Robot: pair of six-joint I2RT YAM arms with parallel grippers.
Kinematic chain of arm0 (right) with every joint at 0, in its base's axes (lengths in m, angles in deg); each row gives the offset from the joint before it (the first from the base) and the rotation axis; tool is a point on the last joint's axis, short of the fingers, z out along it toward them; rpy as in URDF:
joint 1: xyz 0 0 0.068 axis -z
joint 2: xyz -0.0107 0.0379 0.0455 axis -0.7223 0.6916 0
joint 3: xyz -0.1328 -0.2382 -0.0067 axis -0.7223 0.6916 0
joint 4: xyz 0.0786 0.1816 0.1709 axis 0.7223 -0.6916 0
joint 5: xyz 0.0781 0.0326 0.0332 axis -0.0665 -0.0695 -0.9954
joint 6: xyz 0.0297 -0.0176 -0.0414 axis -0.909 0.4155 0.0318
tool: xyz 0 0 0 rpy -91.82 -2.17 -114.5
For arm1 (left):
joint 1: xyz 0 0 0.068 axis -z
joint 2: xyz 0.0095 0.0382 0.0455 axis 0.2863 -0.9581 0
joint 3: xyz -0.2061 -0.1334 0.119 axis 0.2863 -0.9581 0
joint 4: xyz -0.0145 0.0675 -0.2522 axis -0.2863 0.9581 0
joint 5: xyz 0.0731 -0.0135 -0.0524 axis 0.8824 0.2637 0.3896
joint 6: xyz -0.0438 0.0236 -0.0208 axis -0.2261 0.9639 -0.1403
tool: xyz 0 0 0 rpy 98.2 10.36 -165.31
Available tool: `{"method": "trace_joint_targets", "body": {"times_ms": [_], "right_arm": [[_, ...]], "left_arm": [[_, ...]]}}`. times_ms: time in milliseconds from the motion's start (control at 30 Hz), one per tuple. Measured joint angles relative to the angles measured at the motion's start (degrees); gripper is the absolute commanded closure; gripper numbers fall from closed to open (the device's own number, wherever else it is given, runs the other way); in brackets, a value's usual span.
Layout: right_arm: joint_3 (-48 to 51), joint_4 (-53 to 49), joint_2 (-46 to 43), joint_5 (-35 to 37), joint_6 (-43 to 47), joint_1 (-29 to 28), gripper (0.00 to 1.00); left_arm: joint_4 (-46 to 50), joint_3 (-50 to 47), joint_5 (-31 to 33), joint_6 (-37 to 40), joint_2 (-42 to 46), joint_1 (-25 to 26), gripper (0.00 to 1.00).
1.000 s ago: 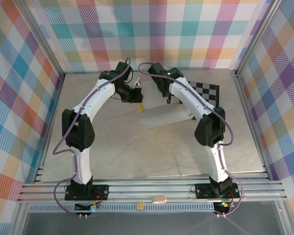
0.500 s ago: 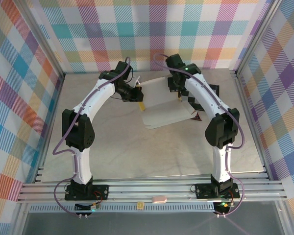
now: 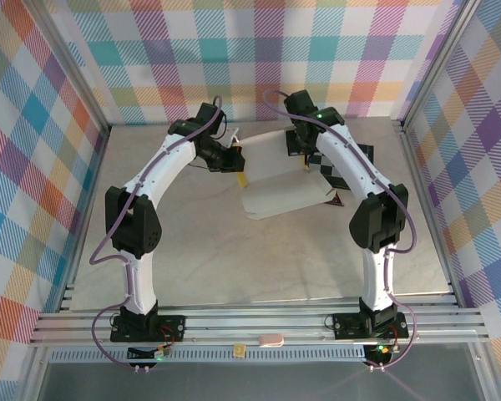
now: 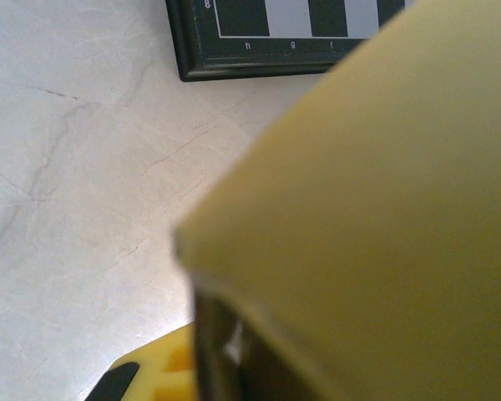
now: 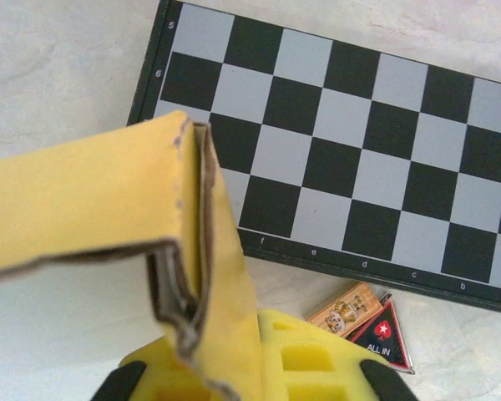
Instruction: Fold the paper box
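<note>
far side of the table [image 3: 217, 251]: paper box [image 3: 284, 188] pinched at both ends

plaid walls [image 3: 334, 50] close in the pale marbled top. the paper box lies as a partly lifted sheet, just beside the checkered board [image 5: 359, 142]. your left gripper [image 3: 236, 159] is closed on its left edge; your right gripper [image 5: 259, 368] is pinched tight on a doubled-over flap held above the board. a triangular "all in" token [image 5: 382, 332] lies just beside the board's lettered edge.
</note>
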Motion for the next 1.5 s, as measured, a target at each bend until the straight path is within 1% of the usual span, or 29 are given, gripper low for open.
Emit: {"method": "trace_joint_targets", "body": {"times_ms": [133,400,600,700,833,933,967,1000,1133,1200,1267,1333,1433,1500], "right_arm": [[-2.58,-2.93,1.57,5.38,-2.29,-1.22,1.00],[-12.15,-15.19,8.41,22.97,-11.34,-6.12,1.00],[-12.74,-18.71,10.43,34.67,-13.81,-9.97,1.00],[-12.79,-18.95,10.93,38.05,-13.79,-10.93,1.00],[-12.79,-18.80,11.02,39.50,-13.00,-11.08,1.00],[-12.31,-17.05,10.78,38.42,-10.84,-10.95,1.00],[-11.19,-15.37,10.12,36.70,-9.62,-10.71,1.00],[-9.62,-13.44,9.07,33.94,-8.24,-10.27,0.97],[-4.70,-7.69,3.63,20.33,-3.76,-7.30,0.74],[-4.81,-6.08,1.55,13.86,-2.21,-5.51,0.66],[-6.95,-5.70,0.90,9.38,-1.29,-4.09,0.60],[-8.87,-4.94,0.63,5.66,-1.03,-3.23,0.57],[-9.05,-4.61,0.02,1.40,-1.01,-2.25,0.54],[-8.98,-4.46,-0.15,-0.37,-1.03,-1.64,0.55]], "left_arm": [[-0.02,0.42,0.02,0.00,0.00,0.37,1.00],[0.07,1.14,1.51,-1.14,-0.24,1.44,1.00],[0.50,2.19,4.46,-3.45,-0.92,2.23,1.00],[0.46,2.56,5.31,-4.35,-1.05,2.23,1.00],[0.17,2.58,5.35,-4.96,-1.07,2.29,1.00],[0.33,2.62,5.51,-5.33,-1.07,2.27,1.00],[0.63,2.64,5.84,-5.40,-1.07,2.27,1.00],[1.20,2.64,6.05,-5.42,-1.07,2.16,1.00],[2.29,2.67,6.43,-5.75,-1.09,2.12,1.00],[2.05,2.89,6.21,-5.81,-1.09,2.16,1.00],[1.70,2.89,5.86,-5.81,-1.09,2.23,1.00],[1.53,2.89,5.64,-5.81,-1.09,2.27,1.00],[1.53,2.91,5.60,-5.81,-1.09,2.27,1.00],[1.55,2.91,5.62,-5.81,-1.09,2.27,1.00]]}}
